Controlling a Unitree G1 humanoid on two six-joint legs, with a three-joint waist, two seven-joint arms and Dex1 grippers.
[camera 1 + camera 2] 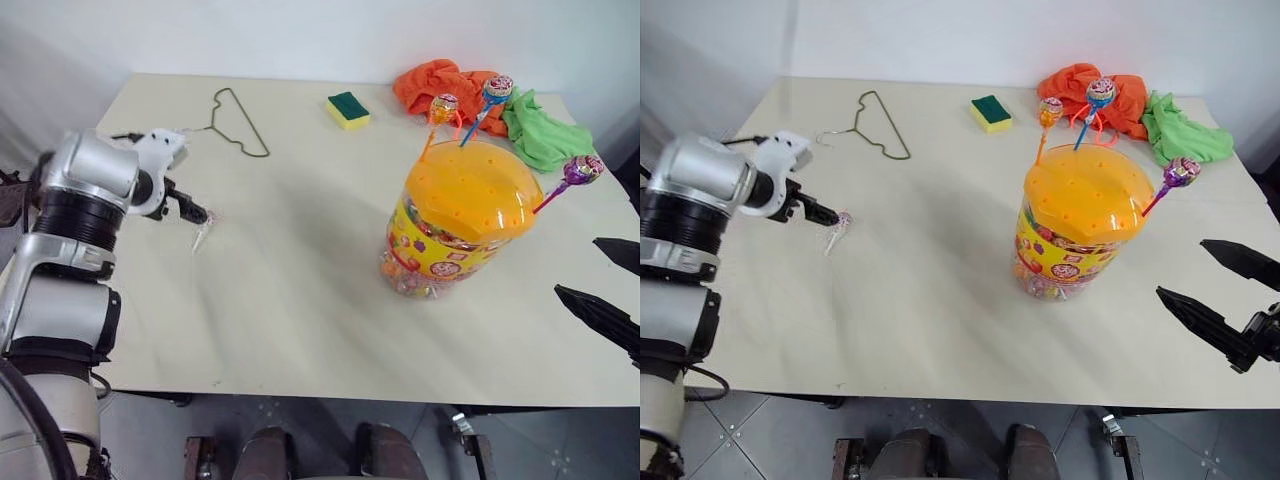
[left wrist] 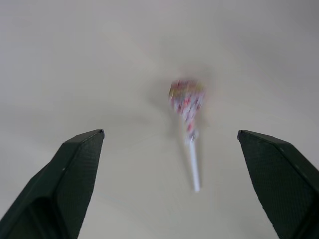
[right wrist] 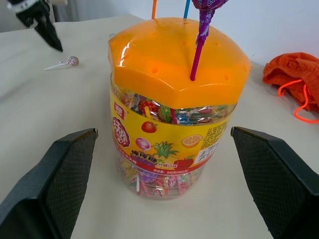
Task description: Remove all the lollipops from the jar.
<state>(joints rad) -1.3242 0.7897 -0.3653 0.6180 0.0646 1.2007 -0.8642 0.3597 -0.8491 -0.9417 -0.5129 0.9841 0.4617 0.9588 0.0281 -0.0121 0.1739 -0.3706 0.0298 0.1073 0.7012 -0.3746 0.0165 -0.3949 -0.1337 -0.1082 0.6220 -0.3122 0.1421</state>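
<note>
Three lollipops (image 1: 583, 170) stand in the jar (image 1: 455, 225) lid; a fourth (image 1: 838, 226) lies on the counter (image 1: 300, 300). The left gripper (image 2: 169, 149) is wide open above it, empty. The right gripper (image 3: 159, 149) gapes empty, facing the jar.

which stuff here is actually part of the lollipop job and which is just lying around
Part of the job:
- clear plastic jar with orange domed lid
- three wrapped lollipops stuck in the lid: purple, orange-stick, blue-stick
- one white-stick lollipop lying on the table
- open left gripper
- open right gripper

Just lying about:
- wire hanger
- yellow-green sponge
- orange cloth
- green cloth
</note>
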